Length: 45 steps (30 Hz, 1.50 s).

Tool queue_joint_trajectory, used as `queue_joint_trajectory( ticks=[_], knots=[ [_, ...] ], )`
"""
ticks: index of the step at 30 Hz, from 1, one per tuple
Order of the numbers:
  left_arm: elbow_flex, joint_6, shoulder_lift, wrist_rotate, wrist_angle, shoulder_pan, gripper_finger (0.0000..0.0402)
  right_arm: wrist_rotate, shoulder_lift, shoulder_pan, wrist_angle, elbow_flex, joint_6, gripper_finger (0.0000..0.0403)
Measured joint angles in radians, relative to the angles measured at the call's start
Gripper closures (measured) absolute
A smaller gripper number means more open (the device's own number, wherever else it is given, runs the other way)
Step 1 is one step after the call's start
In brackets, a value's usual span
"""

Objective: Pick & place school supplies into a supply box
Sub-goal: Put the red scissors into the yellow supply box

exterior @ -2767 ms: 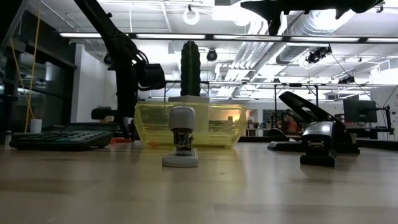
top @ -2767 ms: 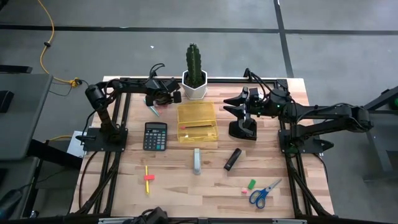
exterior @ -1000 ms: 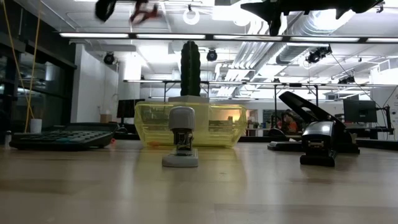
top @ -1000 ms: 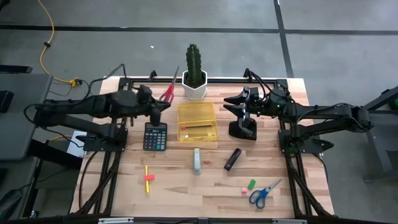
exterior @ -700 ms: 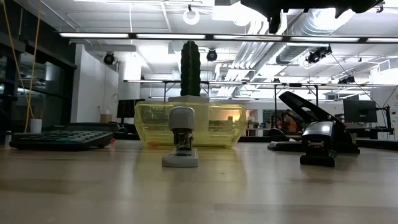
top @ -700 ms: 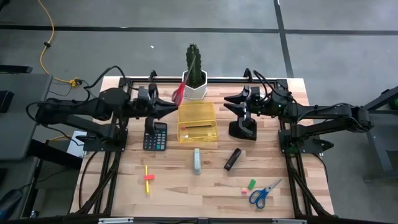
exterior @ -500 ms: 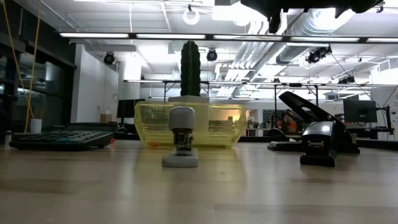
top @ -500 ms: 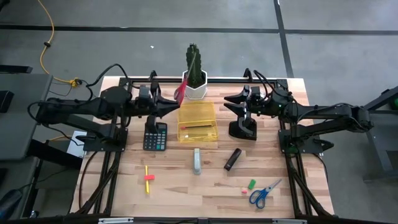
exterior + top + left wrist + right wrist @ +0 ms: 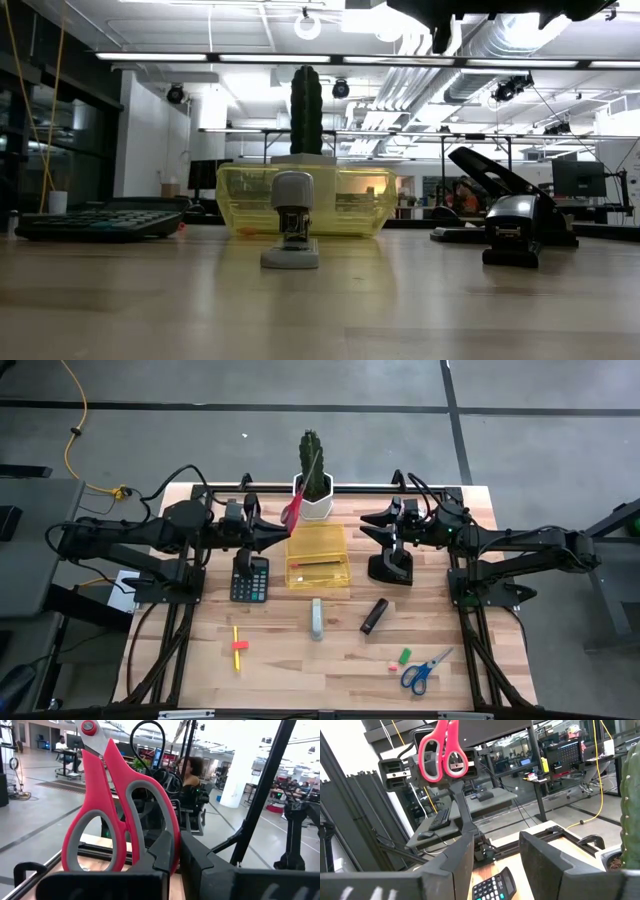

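Observation:
The red-handled scissors [image 9: 293, 510] hang in the air, just left of the far left corner of the yellow supply box [image 9: 317, 556]. My left gripper [image 9: 270, 536] is shut on them and points level toward the table's right. The left wrist view shows their handle loops [image 9: 95, 835] low and the pivot [image 9: 89, 727] high. My right gripper [image 9: 372, 527] hovers open right of the box, its fingers [image 9: 462, 857] apart with nothing between them. The box rests flat on the table with a thin pencil [image 9: 322, 565] inside. Blue-handled scissors [image 9: 425, 671] lie near the front right. My left gripper pinches the outer rim of one handle loop [image 9: 172, 851] between its two fingers. The fingers come in level from the table's left. The scissors stand roughly upright above the fingers, blades up, lifted well clear of the table.
A cactus in a white pot [image 9: 313, 500] stands just beyond the box. A black calculator [image 9: 249, 578] lies left of it and a black stapler [image 9: 388, 565] right of it. A grey item [image 9: 317, 618], a small black stapler [image 9: 374, 615], a yellow pencil [image 9: 238, 648] and green and pink erasers [image 9: 404, 656] lie nearer the front.
My left gripper, still shut on the red scissors, has risen a lot and gone toward the table's right, closer to the box. Its wrist has turned, which has swung the blades over toward the cactus. For the last half second it has kept still.

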<state>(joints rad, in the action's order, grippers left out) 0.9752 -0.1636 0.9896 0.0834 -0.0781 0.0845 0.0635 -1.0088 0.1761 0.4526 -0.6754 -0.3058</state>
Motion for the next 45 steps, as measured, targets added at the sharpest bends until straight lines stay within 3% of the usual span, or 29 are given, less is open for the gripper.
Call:
queue_joint_trajectory(
  ticks=[13,23,27,34,45],
  knots=[
    [0.000,-0.016,0.132,-0.027,0.010,0.007,0.0397,0.000,0.006,0.000,0.001,0.000,0.000,0.0252],
    [0.143,0.075,0.307,-0.055,0.388,0.070,0.0397,0.000,0.064,0.000,0.015,0.000,0.030,0.0252],
    [0.143,0.096,0.397,-0.109,0.413,0.088,0.0397,-0.001,0.086,0.000,0.027,0.000,0.045,0.0252],
    [0.144,0.090,0.542,-0.109,0.509,0.088,0.0397,-0.003,0.101,0.000,0.023,0.000,0.045,0.0252],
    [0.144,0.088,0.634,-0.233,0.628,0.088,0.0397,-0.003,0.101,0.000,0.004,0.000,0.045,0.0252]
  ],
)
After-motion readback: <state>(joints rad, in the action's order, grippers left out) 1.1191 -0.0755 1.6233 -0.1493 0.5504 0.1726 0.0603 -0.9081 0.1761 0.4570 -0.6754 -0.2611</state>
